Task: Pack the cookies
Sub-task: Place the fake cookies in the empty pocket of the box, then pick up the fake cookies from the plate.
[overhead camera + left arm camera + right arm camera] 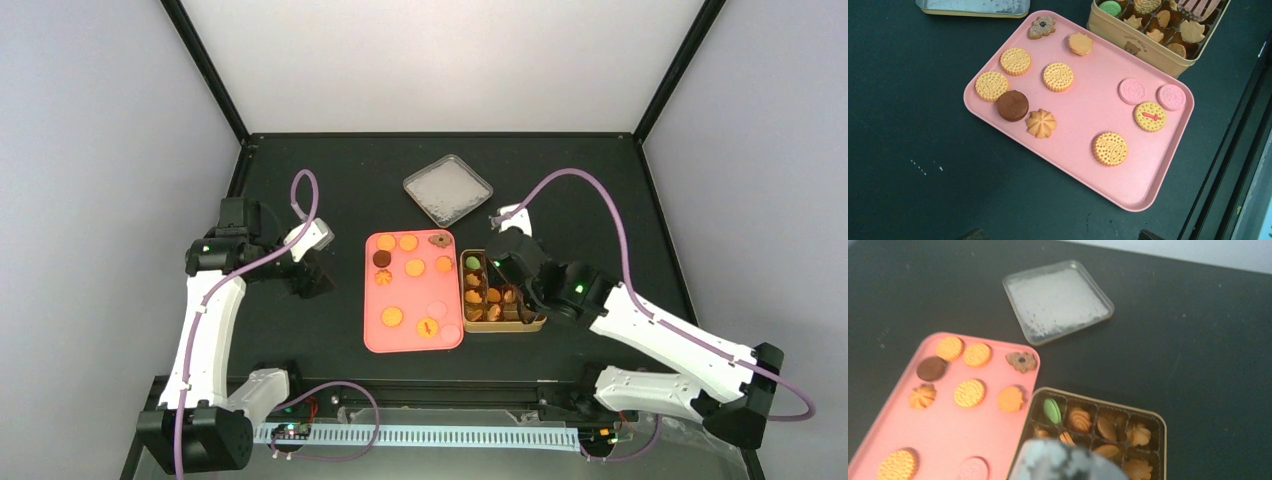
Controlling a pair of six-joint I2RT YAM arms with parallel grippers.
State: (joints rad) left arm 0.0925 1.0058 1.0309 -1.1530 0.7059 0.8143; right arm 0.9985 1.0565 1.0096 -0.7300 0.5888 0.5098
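Observation:
Several cookies lie on a pink tray [400, 338]: golden round ones [1058, 76], a dark brown one [1012, 105], two pale pink ones [1132, 91]. More sit in the compartments of a tan tin [537, 325] right of the tray, among them a green one [1051, 410]. My left gripper [316, 276] hovers left of the tray, open and empty; only its fingertips [973, 234] show. My right gripper [502, 272] is over the tin, shut on metal tongs [1063, 462], blurred in its wrist view. Their slotted tip [1198, 6] hangs over the tin.
The tin's metal lid [448, 188] lies upside down behind the tray; it also shows in the right wrist view [1058, 301]. The black table's near edge [1228, 165] runs close to the tray's front. Black frame posts stand at the back corners.

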